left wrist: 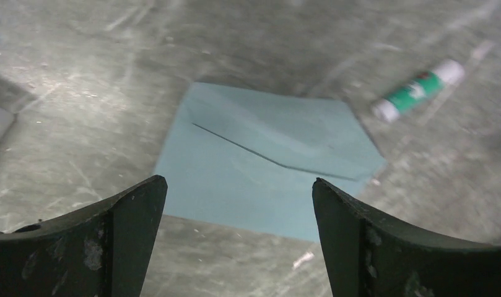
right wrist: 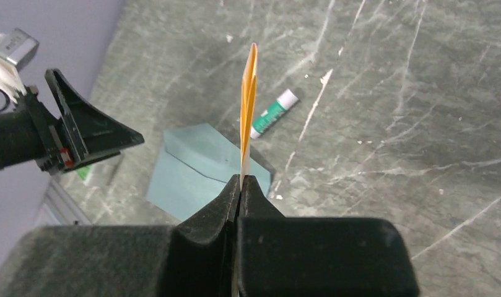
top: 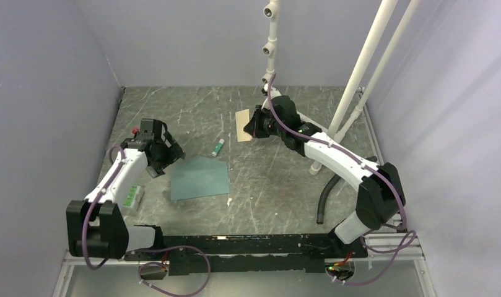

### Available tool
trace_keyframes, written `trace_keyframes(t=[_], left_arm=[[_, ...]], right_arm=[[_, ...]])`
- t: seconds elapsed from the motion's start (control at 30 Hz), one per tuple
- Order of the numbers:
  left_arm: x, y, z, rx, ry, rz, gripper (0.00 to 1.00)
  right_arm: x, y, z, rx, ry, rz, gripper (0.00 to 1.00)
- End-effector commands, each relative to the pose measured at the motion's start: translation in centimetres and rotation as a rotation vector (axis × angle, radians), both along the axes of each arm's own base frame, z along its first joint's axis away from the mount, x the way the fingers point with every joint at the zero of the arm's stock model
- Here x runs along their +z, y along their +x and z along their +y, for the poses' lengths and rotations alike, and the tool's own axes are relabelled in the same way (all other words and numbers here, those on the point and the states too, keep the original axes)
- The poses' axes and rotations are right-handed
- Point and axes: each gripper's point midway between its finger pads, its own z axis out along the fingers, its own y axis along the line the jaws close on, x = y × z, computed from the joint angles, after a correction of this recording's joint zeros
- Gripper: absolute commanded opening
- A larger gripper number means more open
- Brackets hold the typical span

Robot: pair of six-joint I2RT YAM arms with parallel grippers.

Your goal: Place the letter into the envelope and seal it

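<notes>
Right jaws pinch the letter [right wrist: 251, 105], holding it off the bench [top: 266, 198] at far centre. Left jaws stand spread just left of the envelope [top: 200, 178], which lies flat, nearer.

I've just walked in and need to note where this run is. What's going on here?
The right gripper is shut on the cream-tan paper letter, pinching one edge and holding it up off the grey marbled table. The flat teal paper envelope lies on the table in front of the left gripper, which is open and holds nothing. A small green-and-white tube lies near the envelope, not touching it. The letter is not yet in the envelope.
</notes>
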Motion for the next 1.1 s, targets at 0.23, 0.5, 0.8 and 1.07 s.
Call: trace_keyframes(t=[0.23,0.5,0.8,1.07], left_arm=[[-5.9,2.6,5.3,0.114,0.075,0.058,0.88],[-6.8,0.8,5.1,0.099,0.056,0.095,0.89],[-6.7,-1.9,5.3,0.253,0.028,0.187,0.91],[-6.9,-4.8,4.4,0.286,-0.023,0.234,0.92]], right_arm=[[-4.3,3.6,6.9,0.242,-0.013,-0.071,0.00],[-5.8,4.5,13.1,0.347,0.066,-0.110,0.00],[-10.1,4.4,17.5,0.358,-0.044,-0.079,0.00],[-12.8,2.2,16.6,0.363,-0.129,-0.045,0.00]])
